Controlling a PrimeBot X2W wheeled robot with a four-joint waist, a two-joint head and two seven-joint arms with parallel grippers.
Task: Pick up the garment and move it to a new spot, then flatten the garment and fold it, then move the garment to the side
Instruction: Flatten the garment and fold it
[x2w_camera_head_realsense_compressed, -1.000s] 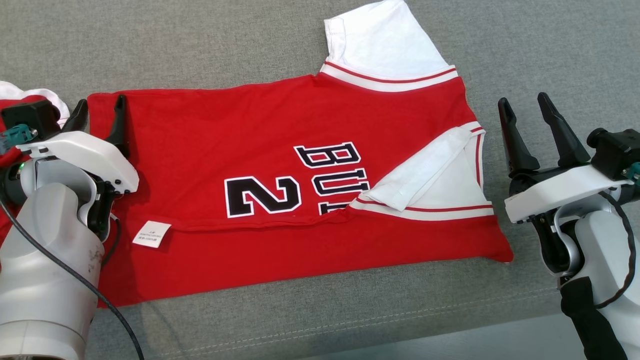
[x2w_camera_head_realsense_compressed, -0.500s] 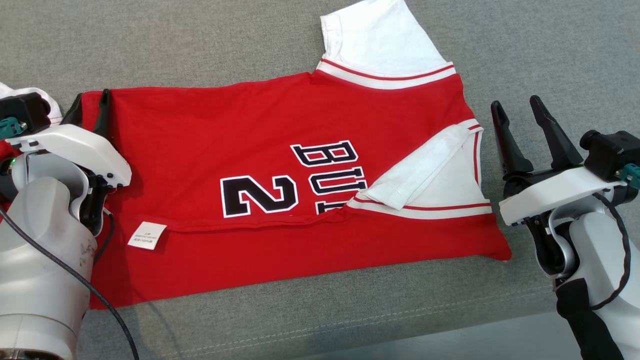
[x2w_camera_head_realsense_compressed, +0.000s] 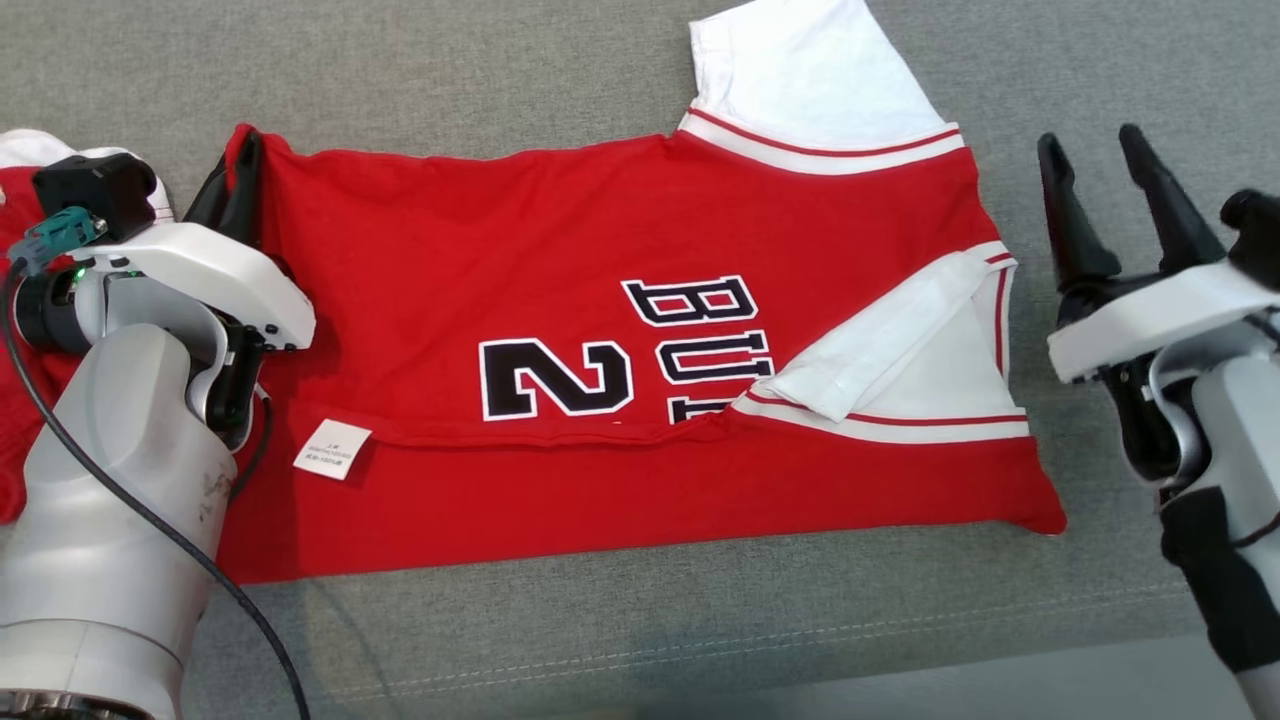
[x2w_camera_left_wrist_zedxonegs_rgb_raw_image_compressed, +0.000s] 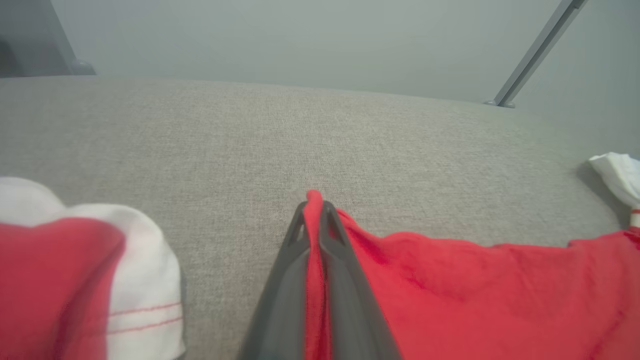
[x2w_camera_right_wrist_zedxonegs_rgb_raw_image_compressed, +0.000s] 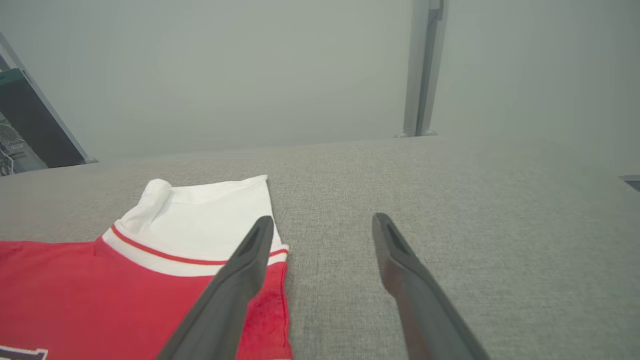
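1. Your left gripper (x2w_camera_left_wrist_zedxonegs_rgb_raw_image_compressed: 315, 205): the two dark fingers are pressed together on the far left corner of the red shirt (x2w_camera_head_realsense_compressed: 600, 250). A thin ridge of red cloth is pinched between them and pokes out just past the tips.
2. Your right gripper (x2w_camera_head_realsense_compressed: 1090, 140): the fingers are spread wide with nothing between them. It sits just beside the shirt's right edge, apart from the cloth.
3. Shirt, placement: it lies across the middle of the grey cushion (x2w_camera_head_realsense_compressed: 500, 70), its long side running left to right. The pinched corner is bunched at the far left.
4. Shirt, body: bright red and mostly flat. The near edge is folded up over itself in one long band, and the fold line runs just under the print.
5. Shirt, print: a black digit 2 (x2w_camera_head_realsense_compressed: 555, 375) and block letters beside it, all outlined in white. The letters are partly covered by the fold and a sleeve.
6. Shirt, sleeves: the far sleeve (x2w_camera_head_realsense_compressed: 810, 80) is white with a red-striped band and is spread out at the far right. The near sleeve (x2w_camera_head_realsense_compressed: 880, 350), also white, is folded in over the red body.
7. Shirt, label (x2w_camera_head_realsense_compressed: 332, 450): small, white and tilted, it lies on the folded band near your left arm.
8. Surroundings: a second red and white cloth (x2w_camera_head_realsense_compressed: 20, 180) lies to the left of your left gripper, with grey cushion showing between it and the shirt.
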